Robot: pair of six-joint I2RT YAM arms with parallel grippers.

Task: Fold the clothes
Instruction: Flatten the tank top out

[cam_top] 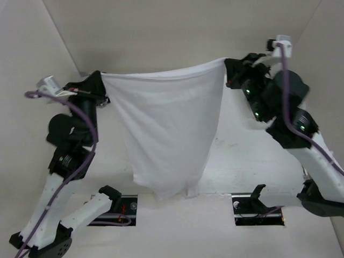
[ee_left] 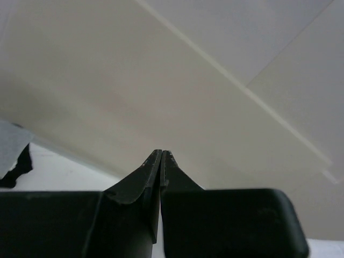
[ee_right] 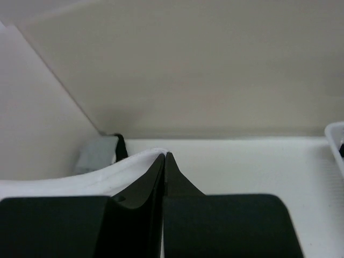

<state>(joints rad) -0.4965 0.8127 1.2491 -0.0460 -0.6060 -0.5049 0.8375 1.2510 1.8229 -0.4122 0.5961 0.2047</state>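
- The left gripper (cam_top: pixel 103 88) is closed, pinching one top corner of the white garment (cam_top: pixel 166 134). In its wrist view the fingertips meet with no gap.
- The right gripper (cam_top: pixel 228 72) is likewise clamped on the opposite top corner. Its wrist view shows white fabric caught at the closed tips.
- The garment hangs spread between the two raised arms, its top edge nearly taut and its body tapering down toward the arm bases over the table (cam_top: pixel 252 161). Whether the hem touches the table cannot be told.
- In the right wrist view, a grey cloth (ee_right: pixel 98 154) with a black cloth (ee_right: pixel 119 144) beside it lies in the far corner.
- A basket (ee_right: pixel 336 140) rim shows at that view's right edge.
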